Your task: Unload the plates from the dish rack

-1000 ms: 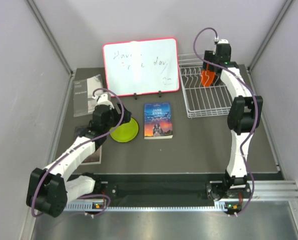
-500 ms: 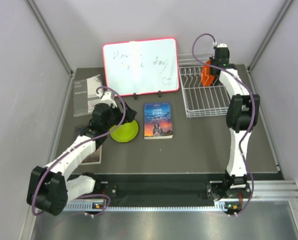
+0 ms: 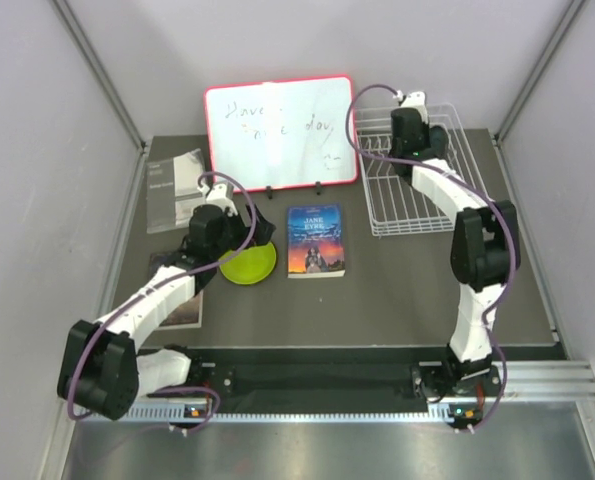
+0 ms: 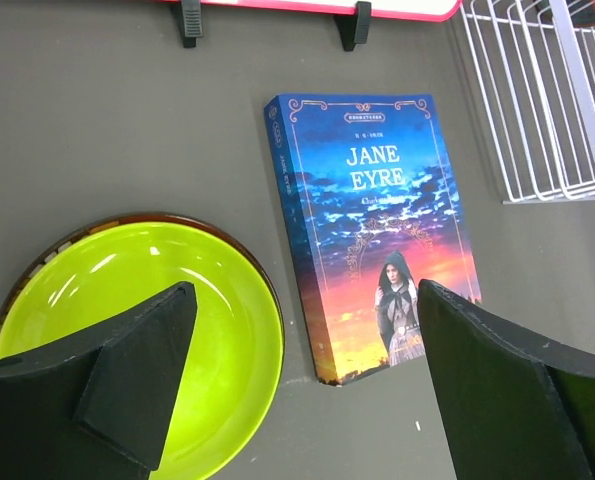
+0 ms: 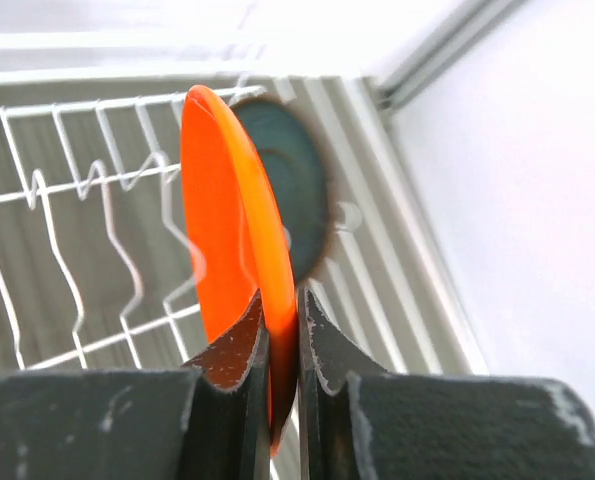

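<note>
Two grippers are seen over the table (image 3: 397,280). Nearest, the left gripper (image 4: 305,300) is held with its fingers spread wide and nothing between them, hovering just above the lime plate (image 4: 167,310), which lies flat on the table left of centre. A dark red rim (image 4: 127,217) is seen under its far edge, so it appears to be stacked on another plate. Just to the right of it a book (image 4: 377,220) is laid flat, cover up. Behind both, a whiteboard (image 3: 280,133) is propped upright, and a leaflet (image 3: 172,190) is laid to its left. Farthest, at the back right, the rack (image 3: 417,190) is placed. There the right gripper (image 5: 277,300) is clamped on the edge of the orange plate (image 5: 227,230), which is held on edge over the wires; whether it rests in the tines cannot be told. The teal plate (image 5: 292,200) is stood just behind it, blurred
</note>
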`<state>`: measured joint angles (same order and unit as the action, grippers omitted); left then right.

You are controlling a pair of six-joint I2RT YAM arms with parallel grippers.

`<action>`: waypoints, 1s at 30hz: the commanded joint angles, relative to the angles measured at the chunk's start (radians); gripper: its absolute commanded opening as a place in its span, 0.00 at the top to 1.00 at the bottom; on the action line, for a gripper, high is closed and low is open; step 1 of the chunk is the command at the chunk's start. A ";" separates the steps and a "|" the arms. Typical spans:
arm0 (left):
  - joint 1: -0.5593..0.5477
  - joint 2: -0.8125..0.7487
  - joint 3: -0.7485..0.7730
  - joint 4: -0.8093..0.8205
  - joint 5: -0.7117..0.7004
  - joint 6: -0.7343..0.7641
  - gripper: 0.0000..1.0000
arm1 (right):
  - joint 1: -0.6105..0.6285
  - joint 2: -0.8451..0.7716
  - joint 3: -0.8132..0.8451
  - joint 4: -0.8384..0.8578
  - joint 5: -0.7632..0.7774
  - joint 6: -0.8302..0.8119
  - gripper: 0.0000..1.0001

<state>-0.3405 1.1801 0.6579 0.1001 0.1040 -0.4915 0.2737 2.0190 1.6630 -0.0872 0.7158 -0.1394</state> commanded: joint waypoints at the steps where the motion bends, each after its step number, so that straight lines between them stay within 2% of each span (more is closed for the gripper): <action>1: 0.001 0.030 0.068 0.038 0.008 0.031 0.04 | 0.032 -0.248 -0.067 0.159 0.128 -0.020 1.00; 3: 0.001 0.049 0.088 0.041 0.034 0.028 0.04 | 0.044 -0.319 -0.086 0.120 0.122 0.013 1.00; 6: 0.001 0.079 0.106 0.071 0.063 0.015 0.04 | 0.059 -0.422 -0.149 0.021 0.030 0.104 1.00; 9: 0.001 0.113 0.121 0.116 0.118 -0.005 0.04 | 0.055 -0.523 -0.233 -0.072 -0.180 0.230 1.00; 11: 0.001 0.131 0.132 0.174 0.178 -0.031 0.04 | 0.053 -0.569 -0.307 -0.083 -0.399 0.315 1.00; 13: 0.001 0.164 0.144 0.255 0.248 -0.067 0.04 | 0.047 -0.620 -0.379 -0.074 -0.615 0.369 1.00; 15: 0.001 0.200 0.160 0.302 0.282 -0.094 0.04 | 0.045 -0.638 -0.419 -0.049 -0.711 0.455 1.00; 16: 0.001 0.214 0.166 0.346 0.292 -0.120 0.04 | 0.045 -0.640 -0.466 -0.025 -0.834 0.480 1.00; 19: 0.001 0.279 0.192 0.392 0.342 -0.165 0.05 | 0.047 -0.649 -0.566 0.079 -0.988 0.576 1.00; 21: 0.001 0.321 0.190 0.466 0.371 -0.189 0.06 | 0.056 -0.654 -0.604 0.176 -1.039 0.633 1.00; 30: 0.001 0.475 0.180 0.673 0.424 -0.306 0.08 | 0.123 -0.629 -0.698 0.310 -1.127 0.762 1.00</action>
<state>-0.3405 1.6077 0.8200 0.5999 0.4824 -0.7300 0.3611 1.3907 0.9730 0.0509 -0.3206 0.5308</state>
